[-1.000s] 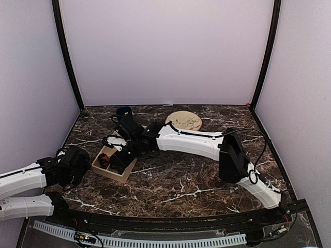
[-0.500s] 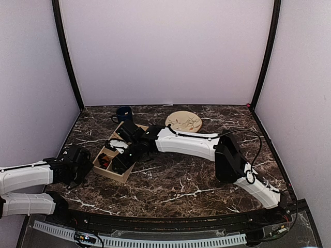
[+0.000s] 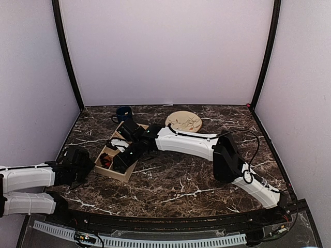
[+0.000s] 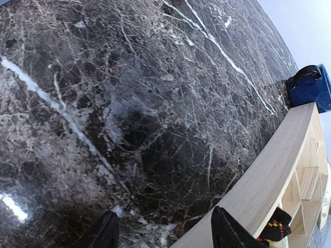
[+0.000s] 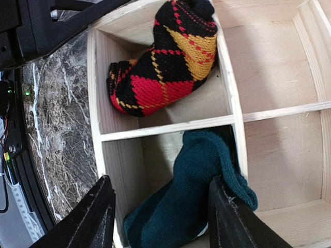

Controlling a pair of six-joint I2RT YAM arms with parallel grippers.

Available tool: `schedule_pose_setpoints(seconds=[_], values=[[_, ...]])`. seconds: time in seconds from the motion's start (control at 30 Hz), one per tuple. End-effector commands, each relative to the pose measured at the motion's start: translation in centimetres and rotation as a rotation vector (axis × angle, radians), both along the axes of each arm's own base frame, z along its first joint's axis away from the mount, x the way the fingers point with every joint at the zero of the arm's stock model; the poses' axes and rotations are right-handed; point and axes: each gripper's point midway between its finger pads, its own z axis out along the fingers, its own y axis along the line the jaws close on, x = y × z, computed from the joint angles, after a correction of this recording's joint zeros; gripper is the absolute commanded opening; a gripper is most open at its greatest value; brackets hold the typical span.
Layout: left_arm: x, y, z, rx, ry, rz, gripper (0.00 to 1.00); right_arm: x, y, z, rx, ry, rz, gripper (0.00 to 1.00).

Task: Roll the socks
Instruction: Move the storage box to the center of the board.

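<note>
Overhead, the right pincer [image 3: 120, 161] hovered over a pale wooden divided box [image 3: 115, 174] on the dark marble table [image 3: 196, 181]. Left wrist: the left pincer [image 4: 163, 230] gaped above the table beside it. Right wrist: jaws stood apart astride the plain teal-green fabric socks [image 5: 191, 191]; the black argyle socks [image 5: 165, 67] lay one compartment over.
</note>
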Motion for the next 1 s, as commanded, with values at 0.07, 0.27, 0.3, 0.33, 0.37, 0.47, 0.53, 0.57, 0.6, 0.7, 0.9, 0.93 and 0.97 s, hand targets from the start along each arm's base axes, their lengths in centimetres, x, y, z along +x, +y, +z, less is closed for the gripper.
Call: schedule_pose_setpoints(seconds=[0.07, 0.27, 0.3, 0.33, 0.37, 0.47, 0.53, 0.57, 0.6, 0.7, 0.9, 0.93, 0.97], values=[[-0.1, -2.2, -1.2, -0.050, 0.031, -0.129, 0.60, 0.9, -2.1, -4.2, -0.118, 0.060, -0.064, 0.55], [-0.4, -2.8, -1.4, -0.078, 0.032, -0.160, 0.53, 1.4, -3.4, -5.6, -0.184, 0.070, -0.115, 0.53], [-0.5, -2.9, -1.4, -0.083, 0.032, -0.163, 0.52, 1.6, -3.7, -5.8, -0.198, 0.069, -0.127, 0.53], [-0.6, -2.9, -1.5, -0.088, 0.031, -0.163, 0.50, 1.8, -4.1, -6.1, -0.215, 0.065, -0.140, 0.53], [-0.7, -2.9, -1.4, -0.094, 0.027, -0.166, 0.49, 2.0, -4.6, -6.3, -0.236, 0.057, -0.156, 0.52], [-1.0, -2.9, -1.5, -0.104, 0.022, -0.171, 0.46, 2.7, -5.9, -7.0, -0.293, 0.035, -0.189, 0.51], [-1.3, -2.9, -1.6, -0.111, 0.019, -0.170, 0.45, 3.1, -6.6, -7.5, -0.327, 0.014, -0.203, 0.51], [-1.4, -2.8, -1.7, -0.114, 0.017, -0.170, 0.45, 3.2, -7.0, -7.8, -0.343, 0.008, -0.209, 0.51], [-1.4, -2.8, -1.7, -0.116, 0.013, -0.170, 0.45, 3.3, -7.4, -8.0, -0.358, 0.005, -0.214, 0.51], [-1.5, -3.0, -1.6, -0.131, 0.000, -0.180, 0.45, 3.5, -8.2, -8.7, -0.397, -0.009, -0.226, 0.50], [-1.4, -3.5, -1.5, -0.145, -0.009, -0.204, 0.45, 3.5, -9.9, -10.2, -0.480, -0.021, -0.231, 0.47], [-1.5, -3.6, -1.6, -0.146, -0.008, -0.208, 0.45, 3.4, -10.1, -10.3, -0.492, -0.021, -0.231, 0.45], [-1.4, -3.6, -1.5, -0.149, -0.011, -0.210, 0.45, 3.3, -10.3, -10.4, -0.501, -0.018, -0.228, 0.44]])
